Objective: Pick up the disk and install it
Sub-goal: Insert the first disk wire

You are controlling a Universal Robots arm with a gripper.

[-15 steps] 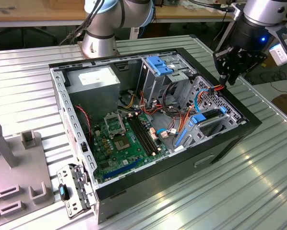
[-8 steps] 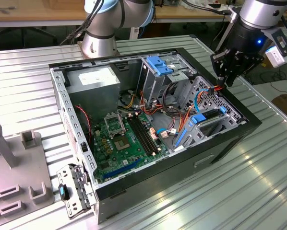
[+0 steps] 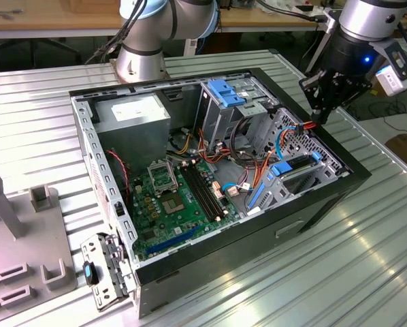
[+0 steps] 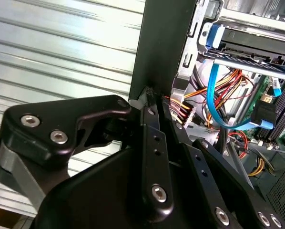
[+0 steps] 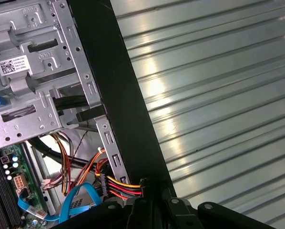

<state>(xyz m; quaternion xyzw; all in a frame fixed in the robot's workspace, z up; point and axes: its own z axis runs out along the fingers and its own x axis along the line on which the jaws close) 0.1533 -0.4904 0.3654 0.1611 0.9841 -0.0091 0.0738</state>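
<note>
Ribbed metal sheeting forms the bench (image 3: 367, 259), and an open computer case (image 3: 305, 221) lies on it with its inside facing up. Well away from the hand, at the exterior view's left, a grey plastic fixture (image 3: 13, 231) stands on the bench. Inside the case, the green circuit board (image 3: 169, 201) covers the floor and the grey power supply (image 3: 130, 116) sits at the far corner, both well apart from the hand. Nearer to it, a blue bracket (image 3: 225, 92) tops the upright metal cage.

The disk (image 3: 295, 165) lies flat in the lower drive bay. It sits just below the hand and a little toward the middle of the case, its dark body between the bay's metal walls with a blue part of its frame at the inner end. In the second wrist view the disk (image 4: 249, 45) shows beyond the fingertips, blue frame at one end. A blue cable (image 4: 213, 95) loops between it and the hand.

The hand (image 3: 318, 117) hangs over the case's black rim at the exterior view's right, apart from the disk. In both wrist views the hand (image 4: 157, 102) (image 5: 145, 182) has its fingers nearly closed, tips right at the rim. A bundle of red, orange and yellow wires (image 5: 116, 183) runs in between them. The tips are closed on the wires.
</note>
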